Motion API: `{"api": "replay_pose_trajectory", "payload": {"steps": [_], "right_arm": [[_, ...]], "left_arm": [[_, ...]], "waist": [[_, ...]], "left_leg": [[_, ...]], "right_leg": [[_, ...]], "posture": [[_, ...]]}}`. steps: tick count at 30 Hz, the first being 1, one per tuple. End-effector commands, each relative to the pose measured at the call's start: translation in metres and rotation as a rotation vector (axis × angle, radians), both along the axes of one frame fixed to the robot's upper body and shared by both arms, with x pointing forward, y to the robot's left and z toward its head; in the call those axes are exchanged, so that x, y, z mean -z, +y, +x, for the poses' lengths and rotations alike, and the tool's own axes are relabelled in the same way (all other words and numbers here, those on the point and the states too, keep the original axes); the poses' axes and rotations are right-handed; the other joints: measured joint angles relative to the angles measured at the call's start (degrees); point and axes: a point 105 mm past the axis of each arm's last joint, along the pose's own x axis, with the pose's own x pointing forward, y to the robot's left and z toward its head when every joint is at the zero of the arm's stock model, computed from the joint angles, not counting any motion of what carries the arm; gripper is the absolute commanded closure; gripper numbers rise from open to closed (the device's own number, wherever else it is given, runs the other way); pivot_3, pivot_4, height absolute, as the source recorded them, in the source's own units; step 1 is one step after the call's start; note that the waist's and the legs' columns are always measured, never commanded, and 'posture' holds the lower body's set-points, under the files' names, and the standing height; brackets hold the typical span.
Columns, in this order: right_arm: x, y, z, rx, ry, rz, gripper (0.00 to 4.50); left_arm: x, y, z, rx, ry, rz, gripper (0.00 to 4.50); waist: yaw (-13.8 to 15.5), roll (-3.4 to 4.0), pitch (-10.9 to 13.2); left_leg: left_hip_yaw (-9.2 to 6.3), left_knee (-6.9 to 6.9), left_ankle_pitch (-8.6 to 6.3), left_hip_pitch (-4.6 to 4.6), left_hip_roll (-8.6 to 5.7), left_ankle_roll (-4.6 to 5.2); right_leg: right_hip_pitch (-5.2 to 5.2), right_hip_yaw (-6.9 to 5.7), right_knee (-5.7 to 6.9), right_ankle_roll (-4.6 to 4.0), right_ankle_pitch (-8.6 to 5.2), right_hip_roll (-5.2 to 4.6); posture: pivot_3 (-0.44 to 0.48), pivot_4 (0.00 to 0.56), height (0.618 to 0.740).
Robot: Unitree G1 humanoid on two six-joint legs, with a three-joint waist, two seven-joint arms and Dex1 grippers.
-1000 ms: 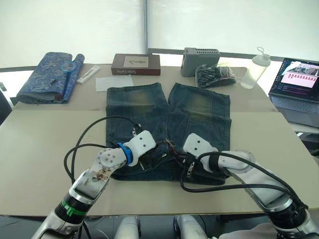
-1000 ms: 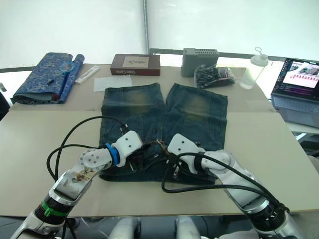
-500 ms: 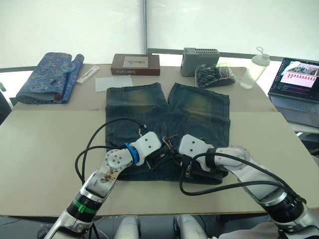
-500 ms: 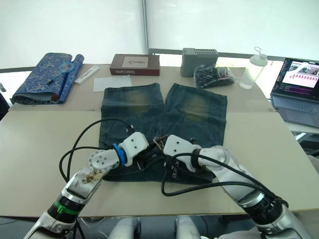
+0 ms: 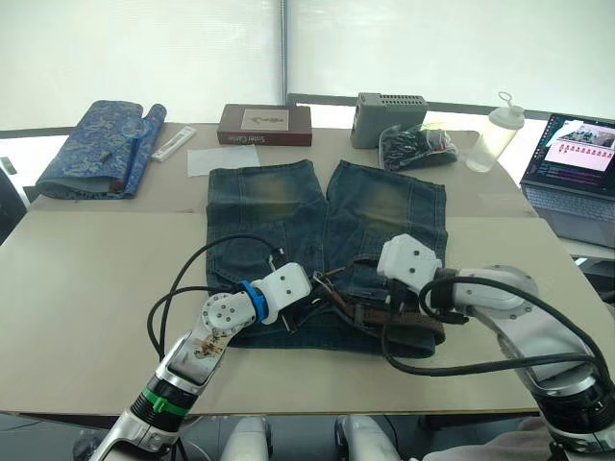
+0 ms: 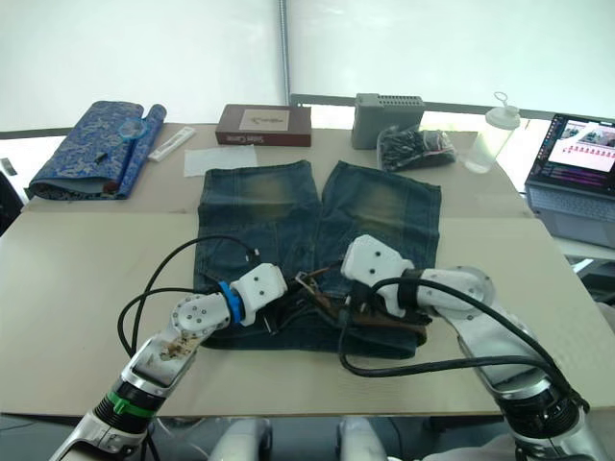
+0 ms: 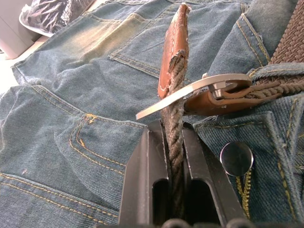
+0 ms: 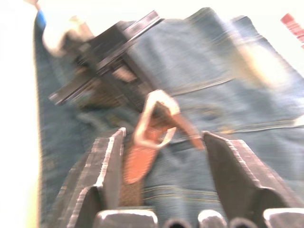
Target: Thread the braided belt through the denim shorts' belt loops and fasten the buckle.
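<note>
The denim shorts (image 5: 322, 252) lie flat on the table (image 5: 86, 288), waistband toward the robot and legs pointing away. The braided belt (image 5: 408, 325) runs along the waistband on the robot's right half, and its free end stands up near the middle of the waistband. In the left wrist view the left gripper (image 7: 173, 130) has its fingers (image 7: 142, 175) closed narrowly on that braided end, which rises between them to a tan leather tip (image 7: 172, 45). The buckle (image 7: 204, 85), a silver frame, sits just beside the held end, with a tan leather tab behind it and the shorts' metal button (image 7: 236, 158) nearby. The right gripper (image 8: 164, 137) hovers over the same spot with its fingers (image 8: 107, 166) spread wide, holding nothing; the buckle and leather tab show between them. At the far edge of the table rest a blue patterned fabric roll (image 5: 96, 149), a brown box (image 5: 264, 123), a grey box (image 5: 387, 106), a plastic bottle (image 5: 492, 133) and, to the right, a laptop (image 5: 575, 158)
</note>
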Motion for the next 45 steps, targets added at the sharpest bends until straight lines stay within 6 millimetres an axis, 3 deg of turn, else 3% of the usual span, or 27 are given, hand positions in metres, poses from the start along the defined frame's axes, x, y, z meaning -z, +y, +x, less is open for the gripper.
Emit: {"api": "replay_pose_trajectory", "payload": {"steps": [1, 8, 13, 16, 25, 26, 27, 32, 39, 42, 45], "right_arm": [[-0.010, 0.002, 0.009, -0.002, -0.167, -0.064, 1.69], [-0.002, 0.020, 0.033, -0.031, -0.300, -0.167, 1.69], [-0.004, 0.027, 0.037, -0.071, -0.347, -0.196, 3.60], [-0.004, 0.028, 0.036, -0.099, -0.364, -0.219, 4.47], [-0.006, 0.028, 0.031, -0.154, -0.398, -0.259, 4.47], [-0.007, 0.027, 0.032, -0.148, -0.402, -0.259, 4.50], [-0.009, 0.026, 0.033, -0.136, -0.404, -0.256, 4.50], [-0.016, 0.021, 0.032, -0.111, -0.401, -0.233, 4.50], [-0.026, 0.007, 0.030, -0.069, -0.449, -0.256, 4.50], [-0.031, 0.011, 0.025, -0.093, -0.477, -0.262, 4.50], [-0.032, 0.019, 0.022, -0.126, -0.495, -0.270, 4.50]], "left_arm": [[-0.012, -0.002, -0.003, 0.016, -0.041, -0.026, 4.50], [-0.013, -0.003, -0.003, 0.030, -0.042, -0.019, 4.50], [-0.014, -0.003, -0.003, 0.033, -0.046, -0.015, 4.50], [-0.015, -0.001, -0.004, 0.034, -0.042, -0.016, 4.50], [-0.018, 0.003, -0.007, 0.051, -0.033, -0.028, 4.50], [-0.020, 0.004, -0.009, 0.056, -0.020, -0.044, 3.73], [-0.022, 0.007, -0.012, 0.061, 0.001, -0.068, 3.50], [-0.035, 0.026, -0.027, 0.063, 0.139, -0.184, 1.23], [-0.054, 0.046, -0.031, 0.071, 0.284, -0.265, 1.23], [-0.074, 0.037, -0.013, 0.054, 0.238, -0.254, 1.23], [-0.079, 0.024, -0.001, 0.044, 0.204, -0.174, 1.23]], "waist": [[0.0, 0.00, 0.0], [-0.2, 0.01, 0.0], [0.1, 0.01, 0.0], [0.0, 0.01, 0.0], [-0.1, 0.01, 0.0], [-0.1, 0.01, 0.0], [-0.1, 0.01, 0.0], [-0.3, 0.01, 0.0], [0.0, 0.02, 0.0], [0.3, -0.02, 0.0], [0.3, -0.02, 0.0]], "left_leg": [[0.01, 0.00, 0.00, 0.01, 0.00, 0.00], [0.03, 0.00, 0.00, 0.02, 0.00, 0.00], [0.03, 0.00, 0.00, -0.02, 0.00, 0.00], [0.03, 0.00, 0.00, -0.03, -0.01, 0.00], [0.03, 0.00, 0.00, 0.03, 0.00, 0.00], [0.03, 0.00, 0.00, 0.03, 0.00, 0.00], [0.03, 0.00, 0.00, 0.03, 0.00, 0.00], [0.03, 0.00, 0.00, 0.03, 0.03, 0.00], [0.03, 0.02, 0.01, 0.06, 0.02, 0.00], [0.02, 0.03, 0.01, 0.03, 0.01, 0.00], [0.02, 0.04, 0.04, 0.03, -0.01, 0.01]], "right_leg": [[-0.01, 0.00, 0.00, -0.09, -0.05, 0.00], [-0.04, 0.03, 0.02, -0.06, -0.01, 0.01], [-0.03, 0.02, 0.02, 0.17, 0.10, 0.01], [-0.03, 0.02, 0.01, 0.18, 0.10, 0.00], [-0.02, 0.02, 0.07, 0.05, 0.04, 0.01], [-0.02, 0.02, 0.07, 0.06, 0.04, 0.01], [-0.03, 0.02, 0.07, 0.06, 0.05, 0.01], [-0.04, 0.02, 0.08, 0.08, 0.06, 0.02], [-0.01, 0.00, 0.10, -0.14, -0.07, 0.00], [0.02, -0.01, 0.08, -0.13, -0.07, 0.00], [0.03, -0.01, 0.07, -0.06, -0.03, 0.01]], "posture": [[0.000, 0.150, 0.718], [0.000, 0.150, 0.718], [0.000, 0.150, 0.718], [0.000, 0.150, 0.718], [0.000, 0.150, 0.718], [0.000, 0.150, 0.718], [0.000, 0.150, 0.718], [0.000, 0.150, 0.718], [0.000, 0.150, 0.718], [0.000, 0.150, 0.718], [0.000, 0.150, 0.718]]}}
